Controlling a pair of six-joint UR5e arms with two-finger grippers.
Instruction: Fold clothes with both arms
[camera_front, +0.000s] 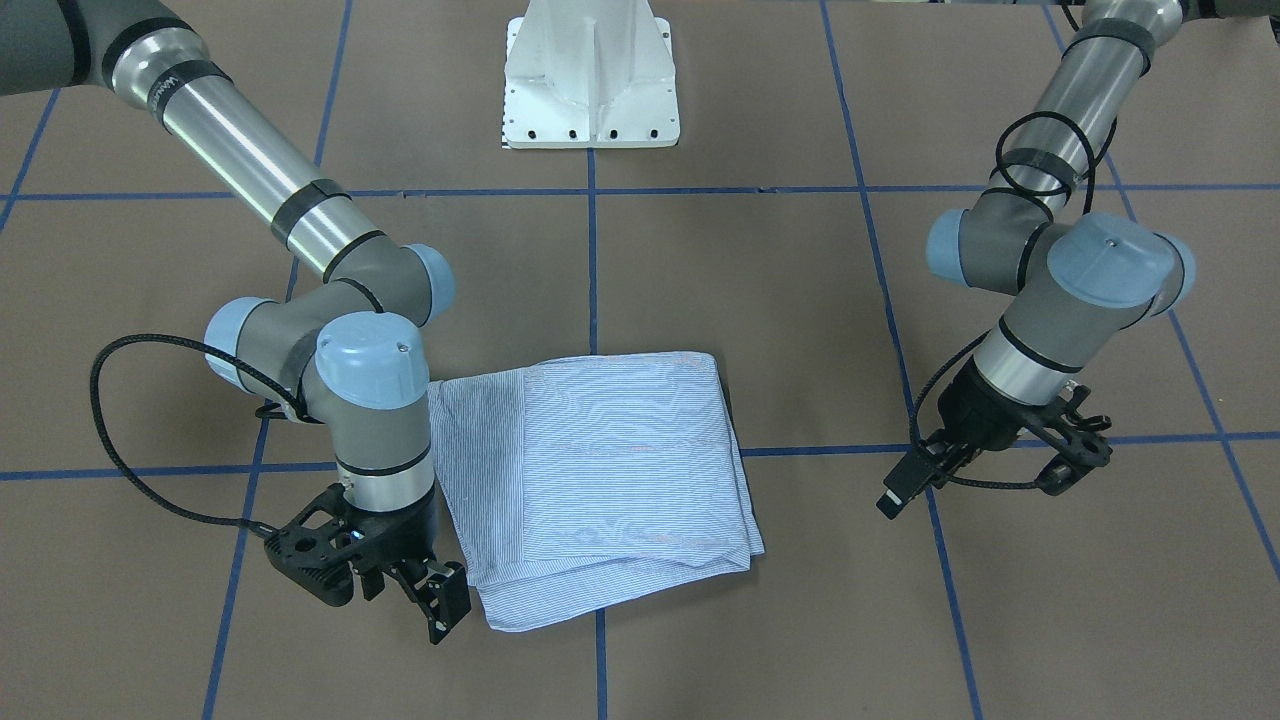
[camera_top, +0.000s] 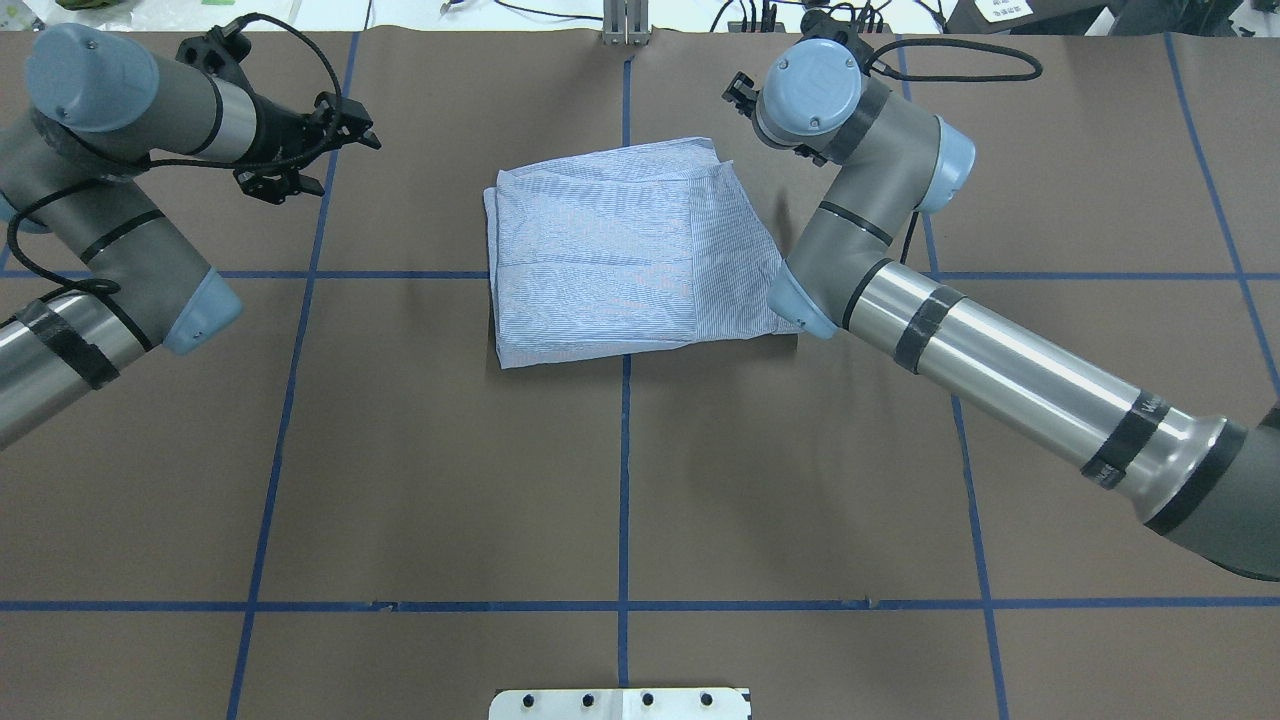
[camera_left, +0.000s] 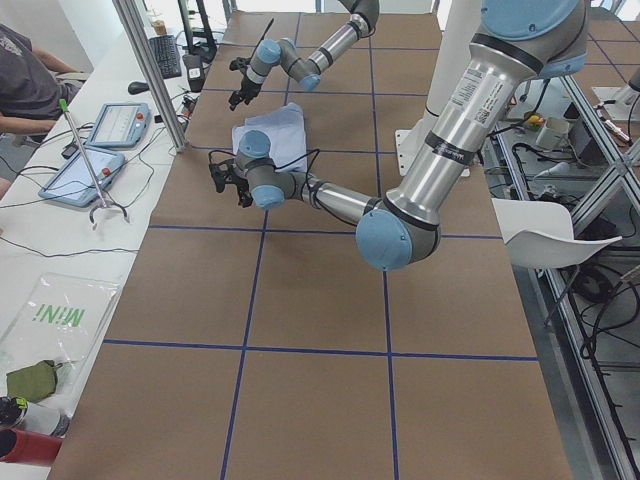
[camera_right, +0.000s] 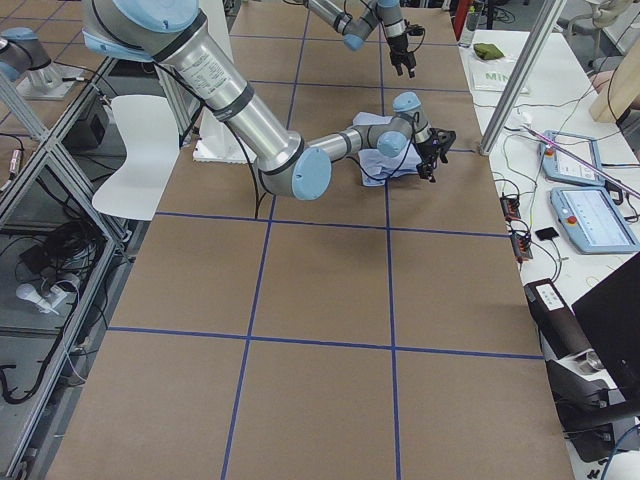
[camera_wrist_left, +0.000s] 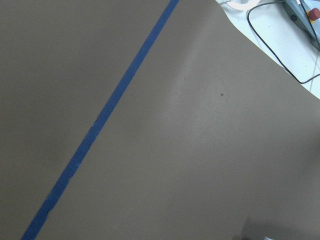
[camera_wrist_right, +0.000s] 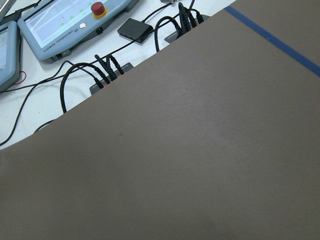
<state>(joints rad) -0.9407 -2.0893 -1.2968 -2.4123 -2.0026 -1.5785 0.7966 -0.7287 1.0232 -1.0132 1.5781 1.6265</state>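
Jaws on my left gripper stand apart in the overhead view. It hangs over bare table near the far edge, well apart from the shirt. The shirt lies folded into a rough rectangle at mid-table, flat on the crossing of two blue tape lines, with neither gripper touching it. My right gripper hovers just beside the shirt's corner on the operators' side. Its jaws stand open, and neither wrist camera shows any fingers.

On the side bench I see a clear bag with green lettering; I cannot make out what it holds.

The table is covered in brown paper gridded with blue tape, and the white pedestal stands at the robot's edge. Past the far edge lie teach pendants and black cables, and a seated person shows at the bench.
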